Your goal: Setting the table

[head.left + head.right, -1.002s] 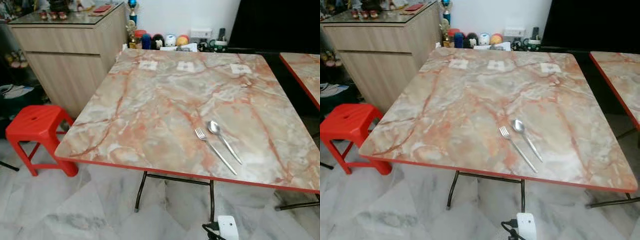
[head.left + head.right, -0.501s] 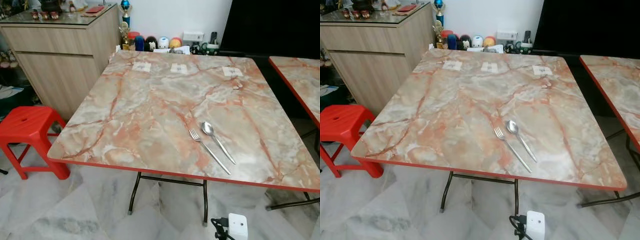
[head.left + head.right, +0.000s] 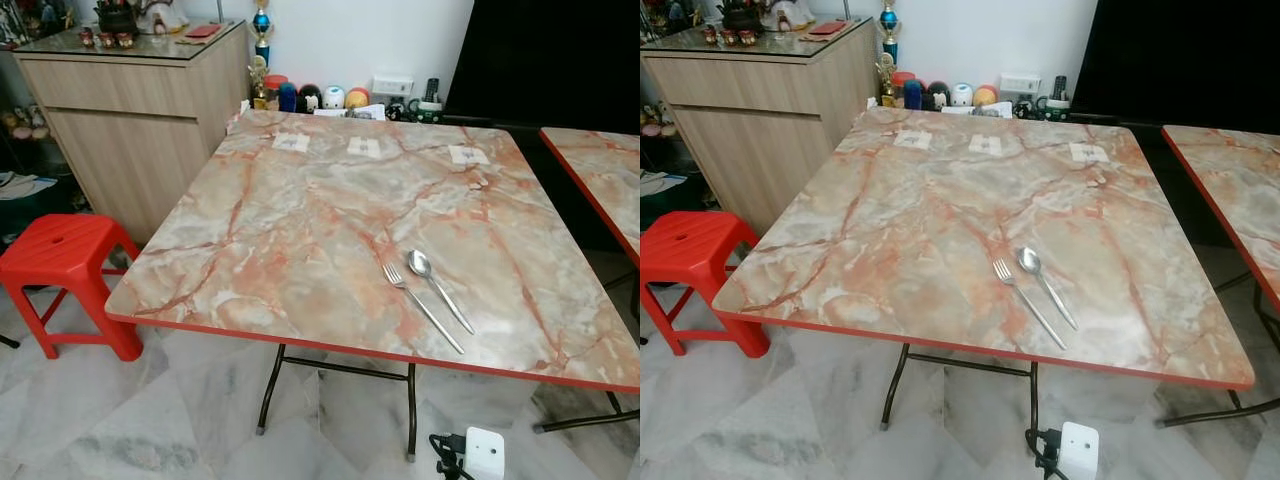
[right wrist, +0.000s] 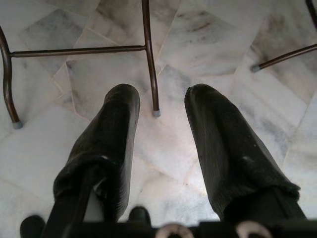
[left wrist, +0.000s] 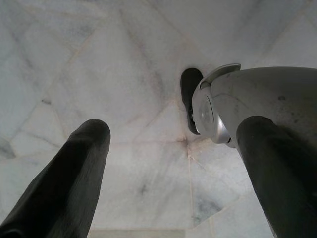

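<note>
Here, showing a marbled surface (image 3: pixel 300 240) with a red edge, standing on dark metal legs over a pale marble floor (image 3: pixel 120 420). Lying side by side on the surface, toward five o'clock from its centre: a fork (image 3: pixel 422 308) and a spoon (image 3: pixel 438 290), almost touching, handles slanting toward the near edge at five o'clock, bowl and tines pointing toward eleven o'clock. Sitting near the far edge, at twelve o'clock: three small white squares (image 3: pixel 364 147) in a row. Standing off the surface at nine o'clock: a red plastic stool (image 3: pixel 62 270); beyond it, at ten o'clock, a wooden cabinet (image 3: pixel 130 110) carrying small objects on its glass top. Showing at three o'clock: part of a second marbled surface (image 3: pixel 600 170). Hanging above the floor at six o'clock: the right gripper's white housing with a black cable.

Hanging low over the floor: left jaws (image 5: pixel 173 163), spread wide apart and holding nothing, beside a silver robot part. Hanging likewise near a leg of the surface: right jaws (image 4: pixel 161 129), spread apart and empty.
</note>
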Robot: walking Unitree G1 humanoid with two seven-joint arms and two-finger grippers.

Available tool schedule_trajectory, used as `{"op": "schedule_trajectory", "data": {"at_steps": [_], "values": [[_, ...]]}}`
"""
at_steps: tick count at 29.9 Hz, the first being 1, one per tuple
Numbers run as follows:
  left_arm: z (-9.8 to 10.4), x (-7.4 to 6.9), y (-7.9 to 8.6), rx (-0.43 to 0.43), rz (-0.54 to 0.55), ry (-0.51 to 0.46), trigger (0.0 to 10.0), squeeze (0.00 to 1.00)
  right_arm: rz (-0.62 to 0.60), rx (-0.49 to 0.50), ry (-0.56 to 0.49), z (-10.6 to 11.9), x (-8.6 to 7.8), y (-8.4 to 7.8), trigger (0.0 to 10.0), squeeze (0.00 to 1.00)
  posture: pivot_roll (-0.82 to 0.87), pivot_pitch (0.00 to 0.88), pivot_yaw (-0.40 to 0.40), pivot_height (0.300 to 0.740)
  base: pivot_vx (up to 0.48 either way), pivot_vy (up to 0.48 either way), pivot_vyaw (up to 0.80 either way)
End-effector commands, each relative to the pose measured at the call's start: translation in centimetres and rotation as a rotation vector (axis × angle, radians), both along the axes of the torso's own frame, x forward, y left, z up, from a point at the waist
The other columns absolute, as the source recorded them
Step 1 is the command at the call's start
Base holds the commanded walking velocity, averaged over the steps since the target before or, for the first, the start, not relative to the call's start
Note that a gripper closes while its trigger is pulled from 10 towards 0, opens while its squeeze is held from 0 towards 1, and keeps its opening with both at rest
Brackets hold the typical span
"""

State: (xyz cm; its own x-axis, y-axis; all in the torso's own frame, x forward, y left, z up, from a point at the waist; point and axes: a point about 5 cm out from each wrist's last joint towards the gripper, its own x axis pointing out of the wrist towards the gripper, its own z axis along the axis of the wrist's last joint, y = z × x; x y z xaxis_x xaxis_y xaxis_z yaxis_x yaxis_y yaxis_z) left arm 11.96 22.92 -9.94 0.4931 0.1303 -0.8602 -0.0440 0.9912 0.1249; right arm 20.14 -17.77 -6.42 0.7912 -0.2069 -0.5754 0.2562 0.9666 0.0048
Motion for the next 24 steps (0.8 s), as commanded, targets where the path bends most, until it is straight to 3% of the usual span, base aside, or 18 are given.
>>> {"op": "schedule_trajectory", "data": {"at_steps": [1, 15, 18, 24], "values": [[-0.36, -0.73, -0.55, -0.018, -0.014, 0.029, 10.0, 0.00, 0.002, -0.014, -0.002, -0.04, -0.17, -0.03, 10.0, 0.00, -0.01, 0.022, -0.061, 0.740, 0.000, 0.000, 0.00], [-0.32, -0.25, -0.98, -0.014, -0.040, 0.027, 10.0, 0.00, -0.082, 0.019, -0.020, 0.02, -0.17, 0.21, 10.0, 0.00, -0.03, 0.048, -0.060, 0.740, 0.000, 0.000, 0.00], [-0.34, -0.25, -1.05, -0.014, -0.047, 0.028, 10.0, 0.00, -0.124, 0.050, 0.041, -0.48, -0.51, 0.28, 10.0, 0.00, -0.04, 0.054, -0.059, 0.740, 0.000, 0.000, 0.00], [-0.38, -0.41, -1.04, -0.012, -0.049, 0.030, 10.0, 0.00, -0.205, 0.089, 0.050, -0.64, -0.76, 0.24, 10.0, 0.00, -0.03, 0.055, -0.061, 0.740, 0.000, 0.000, 0.00]]}}
